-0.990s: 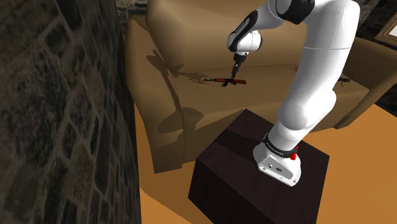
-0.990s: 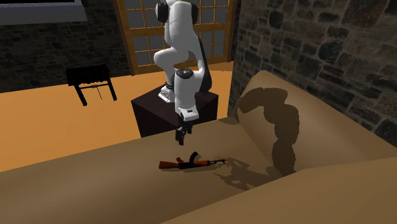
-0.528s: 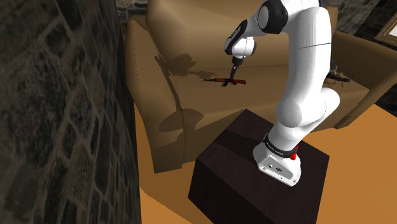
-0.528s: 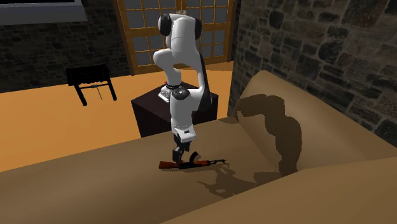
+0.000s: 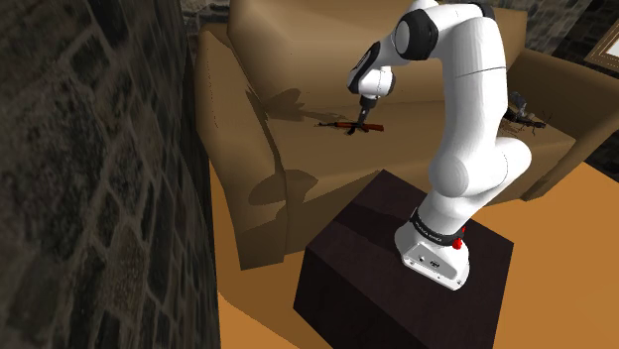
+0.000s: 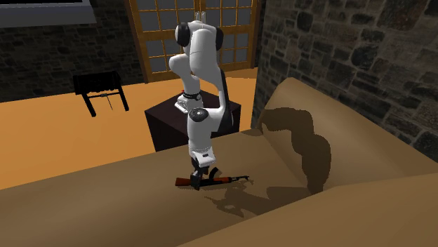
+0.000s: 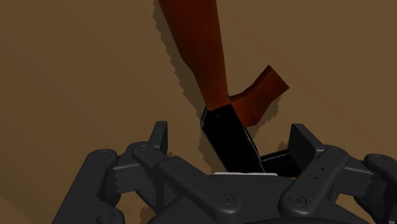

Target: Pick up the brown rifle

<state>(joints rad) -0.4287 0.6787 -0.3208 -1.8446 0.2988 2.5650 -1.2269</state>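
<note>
The brown rifle (image 5: pixel 344 124) lies flat on the tan sofa seat; its stock and grip are reddish brown and its middle part is black. In the second exterior view the rifle (image 6: pixel 228 179) stretches out to the right of my hand. My gripper (image 5: pixel 362 118) is down on it, pointing at the seat. In the wrist view the rifle (image 7: pixel 197 57) runs away from the gripper (image 7: pixel 232 145), whose fingers (image 7: pixel 159 135) stand apart on either side of the black middle part. The left finger shows a gap to the rifle. The gripper (image 6: pixel 196 179) is open and straddles it.
The sofa (image 5: pixel 298 159) has a high backrest (image 6: pixel 337 133) and an armrest (image 5: pixel 233 119) beside the stone wall (image 5: pixel 89 178). A small dark object (image 5: pixel 523 117) lies further along the seat. My dark stand (image 5: pixel 397 263) is against the sofa front. A black side table (image 6: pixel 100 89) stands on the orange floor.
The arm has bent forward and the gripper has come down from above the rifle until its fingers straddle the rifle's middle. The rifle has not moved.
</note>
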